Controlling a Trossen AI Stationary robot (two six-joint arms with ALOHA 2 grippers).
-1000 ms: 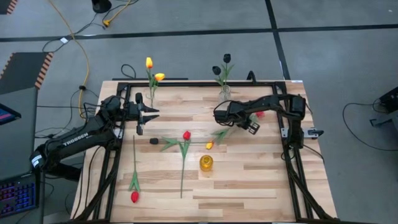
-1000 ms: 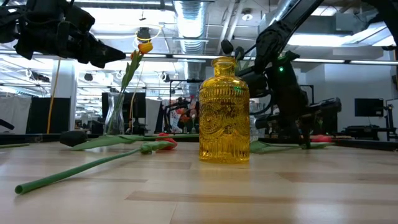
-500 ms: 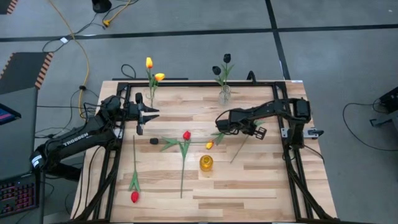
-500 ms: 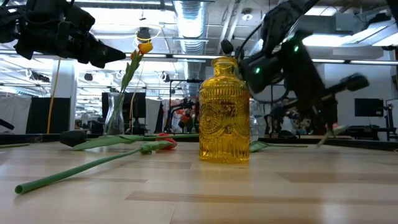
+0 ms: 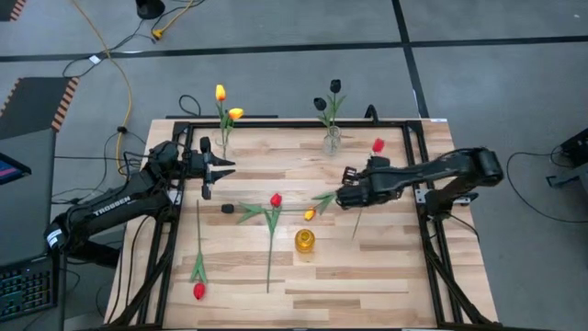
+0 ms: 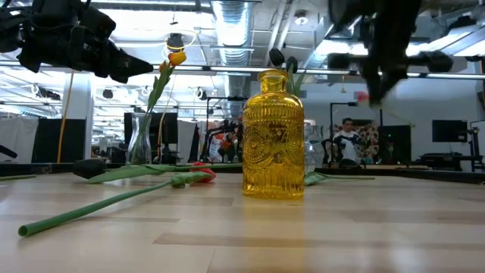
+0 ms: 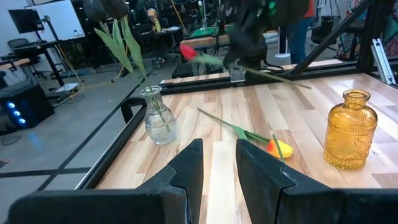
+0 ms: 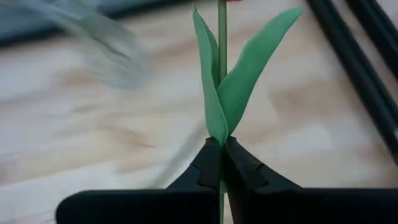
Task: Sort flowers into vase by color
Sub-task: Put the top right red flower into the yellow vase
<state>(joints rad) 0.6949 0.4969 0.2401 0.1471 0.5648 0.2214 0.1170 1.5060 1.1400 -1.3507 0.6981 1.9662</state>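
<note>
Right claw's got a red tulip pinched by the stem, lifted off the table.

The right gripper (image 5: 344, 196) is clamped on the stem of the red tulip (image 5: 378, 145), fingers (image 8: 214, 163) squeezed together just below its leaves; the head sits off past the claw toward the far right side and the stem tail hangs out the other way, toward the near edge. The yellow vase (image 5: 304, 242) stands near the claw, toward the near side, with an orange tulip (image 5: 310, 214) lying on the wood just beside the claw. The clear vase with black tulips (image 5: 331, 138) is beyond it at the far edge. The left gripper (image 5: 223, 166) hovers well away on the left, fingers (image 7: 186, 163) slightly parted, gripping nothing, near the vase with yellow tulips (image 5: 223, 138).
</note>
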